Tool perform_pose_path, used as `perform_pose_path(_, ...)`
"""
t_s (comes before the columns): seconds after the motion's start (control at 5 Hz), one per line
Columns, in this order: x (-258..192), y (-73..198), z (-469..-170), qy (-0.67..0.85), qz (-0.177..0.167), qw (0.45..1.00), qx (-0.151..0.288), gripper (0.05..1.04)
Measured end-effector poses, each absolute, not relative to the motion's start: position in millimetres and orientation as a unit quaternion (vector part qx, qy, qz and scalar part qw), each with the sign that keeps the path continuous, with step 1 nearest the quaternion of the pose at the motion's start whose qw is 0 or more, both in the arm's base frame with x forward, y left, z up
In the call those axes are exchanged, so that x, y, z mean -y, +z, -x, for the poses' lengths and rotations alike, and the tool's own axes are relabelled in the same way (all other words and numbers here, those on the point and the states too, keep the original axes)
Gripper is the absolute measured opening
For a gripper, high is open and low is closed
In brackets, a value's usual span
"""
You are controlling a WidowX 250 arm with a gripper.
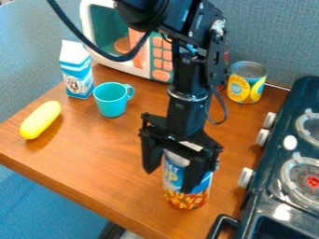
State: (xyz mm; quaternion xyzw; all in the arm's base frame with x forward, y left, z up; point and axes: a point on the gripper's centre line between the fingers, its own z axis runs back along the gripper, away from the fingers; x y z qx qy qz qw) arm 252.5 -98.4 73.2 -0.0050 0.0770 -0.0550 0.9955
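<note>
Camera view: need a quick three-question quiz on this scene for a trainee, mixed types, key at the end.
1. Short answer: which thing stands closest to the gripper?
2. True or false: the handle of the teal cup faces away from the blue-and-white carton.
3. Multiple choice: what colour are the knobs along the side of the stove?
A) red
B) white
C) green

Key: 1. the can with the blue and orange label; 2. true; 3. B.
</note>
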Motion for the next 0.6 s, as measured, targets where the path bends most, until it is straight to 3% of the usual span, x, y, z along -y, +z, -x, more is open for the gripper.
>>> perform_pose_path(0.2,110.6,78.7,-273.3,-0.034,0.021,0.998,-0.039,1.001)
perform_pose_path(0.6,110.8,69.8,-303.5,-0.012,-0.021,0.999,-0.028,1.001)
